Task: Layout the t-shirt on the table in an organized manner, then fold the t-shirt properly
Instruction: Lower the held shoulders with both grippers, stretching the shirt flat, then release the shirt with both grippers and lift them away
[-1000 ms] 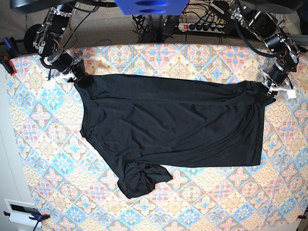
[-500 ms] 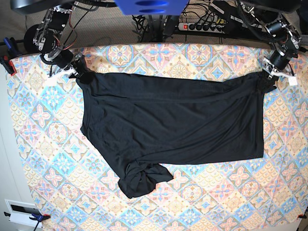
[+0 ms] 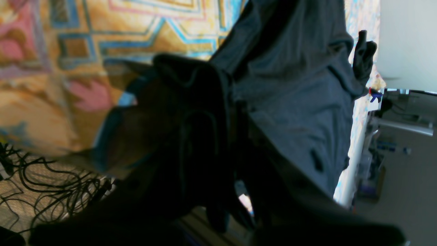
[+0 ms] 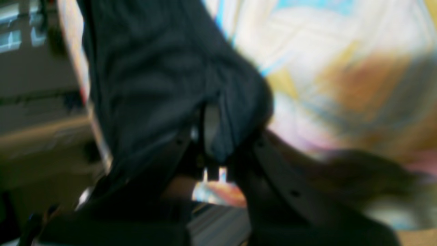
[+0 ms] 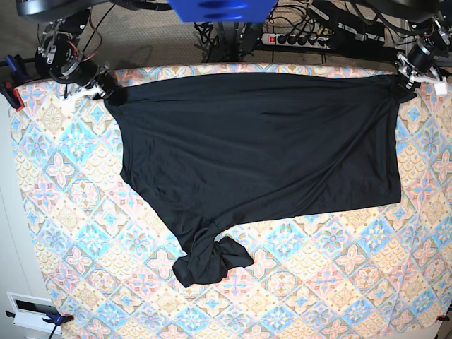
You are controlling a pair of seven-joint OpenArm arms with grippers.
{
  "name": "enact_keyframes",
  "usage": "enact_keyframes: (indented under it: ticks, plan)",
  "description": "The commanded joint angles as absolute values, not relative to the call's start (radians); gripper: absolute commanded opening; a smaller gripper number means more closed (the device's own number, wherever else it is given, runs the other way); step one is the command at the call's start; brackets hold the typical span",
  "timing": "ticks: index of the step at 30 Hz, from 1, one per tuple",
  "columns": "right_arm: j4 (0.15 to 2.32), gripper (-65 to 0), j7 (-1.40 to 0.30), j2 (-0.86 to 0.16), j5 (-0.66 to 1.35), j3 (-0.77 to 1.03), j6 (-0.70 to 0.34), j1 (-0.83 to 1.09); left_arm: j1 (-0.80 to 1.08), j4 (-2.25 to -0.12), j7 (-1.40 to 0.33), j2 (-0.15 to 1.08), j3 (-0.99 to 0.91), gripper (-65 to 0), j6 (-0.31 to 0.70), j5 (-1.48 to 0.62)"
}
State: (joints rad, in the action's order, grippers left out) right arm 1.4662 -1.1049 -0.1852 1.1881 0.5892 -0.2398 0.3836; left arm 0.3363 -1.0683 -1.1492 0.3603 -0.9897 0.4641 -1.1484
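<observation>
Two corners pinned, one edge pulled taut along the top of the frame

Both grippers are clenched on fabric. In the base view the right gripper (image 5: 106, 90) sits at the upper left and bites one corner of the t-shirt (image 5: 261, 148), while the left gripper (image 5: 408, 79) at the upper right holds the opposite corner. The wrist views agree: dark cloth is bunched between the jaws of each, though both pictures are blurred.

The t-shirt lies on the table (image 5: 63, 233), spread across the upper and middle part of the frame, its top edge running nearly straight between the two grips. Most of the body looks flat, with only faint ripples. The trouble is at the lower left of centre, where a sleeve (image 5: 208, 261) is twisted into a knot-like bundle.

Judging from this, the laying-out step is in hand. To do it well, keep the tension even between the arms so the edge stays straight, lower both corners together, and let go only once the cloth rests flat. The knotted sleeve likely needs its own grasp and a pull outward before any fold
</observation>
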Motion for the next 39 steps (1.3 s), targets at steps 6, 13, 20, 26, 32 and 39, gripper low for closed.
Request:
enact_keyframes:
  ticks: [6, 13, 20, 26, 32, 39]
  plan:
    - [1.477, -65.0, -1.096, -0.199, 1.167, 0.608, -0.231, 0.392, 0.358, -1.067, -1.141, 0.403, -1.003, -65.0, 0.429, -1.058]
    - [1.477, -65.0, -1.095, -0.197, 1.167, 0.608, -0.231, 0.414, 0.369, -1.067, -1.141, 0.404, -1.003, -65.0, 0.429, -1.058]
    - [1.468, -65.0, -1.092, -0.197, 1.165, 0.608, -0.231, 0.414, 0.369, -1.067, -1.141, 0.401, -1.003, -65.0, 0.429, -1.058]
    - [1.477, -58.0, -1.095, -0.197, 1.165, 0.607, -0.231, 0.414, 0.369, -1.067, -1.142, 0.398, -1.003, -56.8, 0.429, -1.061]
    - [1.477, -40.6, -1.093, -0.197, 1.165, 0.610, -0.231, 0.430, 0.369, -1.067, -1.145, 0.398, -1.012, -35.9, 0.429, -1.064]
    - [1.477, -37.0, -1.096, -0.197, 1.165, 0.661, -0.231, 0.433, 0.387, -1.067, -1.187, 0.401, -1.061, -24.5, 0.429, -1.158]
